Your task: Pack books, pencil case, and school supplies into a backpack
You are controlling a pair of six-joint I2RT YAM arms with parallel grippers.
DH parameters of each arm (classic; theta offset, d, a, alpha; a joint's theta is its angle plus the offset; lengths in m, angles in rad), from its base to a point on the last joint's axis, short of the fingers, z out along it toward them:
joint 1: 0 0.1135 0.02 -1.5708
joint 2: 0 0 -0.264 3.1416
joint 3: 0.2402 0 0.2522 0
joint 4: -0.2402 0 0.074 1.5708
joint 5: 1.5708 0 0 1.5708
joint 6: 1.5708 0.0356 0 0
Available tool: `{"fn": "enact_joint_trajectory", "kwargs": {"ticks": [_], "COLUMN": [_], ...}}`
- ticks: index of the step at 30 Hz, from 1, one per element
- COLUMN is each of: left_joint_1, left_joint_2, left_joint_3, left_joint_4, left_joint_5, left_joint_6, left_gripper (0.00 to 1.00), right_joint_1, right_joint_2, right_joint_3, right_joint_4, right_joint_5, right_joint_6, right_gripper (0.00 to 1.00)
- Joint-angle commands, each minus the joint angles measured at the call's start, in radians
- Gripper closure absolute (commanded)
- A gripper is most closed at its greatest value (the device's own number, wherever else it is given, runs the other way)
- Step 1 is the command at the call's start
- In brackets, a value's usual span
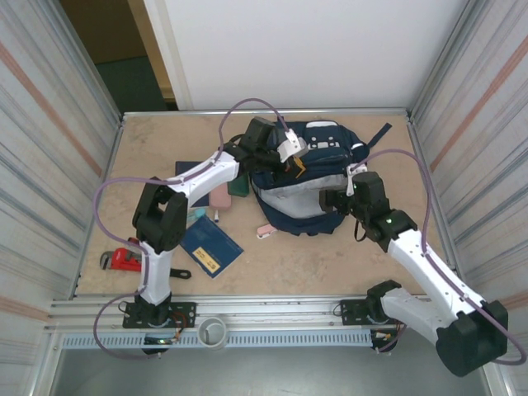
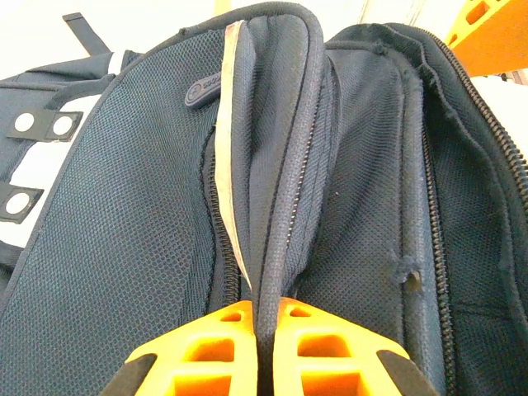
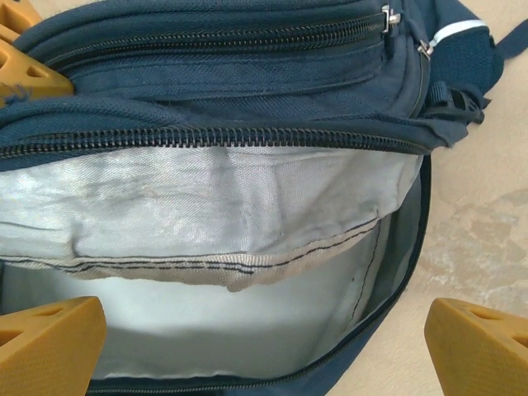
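The navy backpack (image 1: 307, 186) lies in the middle of the table with its main compartment unzipped, showing silver lining (image 3: 206, 322). My left gripper (image 2: 266, 326) is shut on a fold of the backpack's zip edge (image 2: 280, 165), at the bag's upper left (image 1: 290, 161). My right gripper (image 3: 264, 355) stands open in front of the opening, at the bag's right side (image 1: 332, 200), holding nothing. One navy booklet (image 1: 211, 246) lies near my left arm and another (image 1: 186, 169) shows behind it. The pink pencil case (image 1: 219, 199), the green volume (image 1: 239, 186) and a pink eraser (image 1: 265, 230) lie left of the bag.
A red pipe wrench (image 1: 122, 260) lies at the front left. Ribbed metal walls (image 1: 49, 165) close in both sides. Bare tabletop (image 1: 313, 264) runs in front of the bag.
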Motion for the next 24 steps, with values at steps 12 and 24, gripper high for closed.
{"fn": "enact_joint_trajectory", "kwargs": {"ticks": [12,24], "left_joint_1": [0.018,0.131], "left_joint_2": [-0.062,-0.762], "left_joint_3": [-0.067,-0.78], "left_joint_4": [0.109,-0.081], "left_joint_5": [-0.104,-0.668], "left_joint_6": [-0.165,-0.731], "left_gripper": [0.47,0.27], "right_joint_1": [0.061,0.424], "right_joint_2": [0.07,0.348], "right_joint_3": [0.076,0.214], "right_joint_4": [-0.016,0.033], "right_joint_5": [-0.004,-0.213], "right_joint_6": [0.05,0.119], "right_gripper": [0.03,0.06]}}
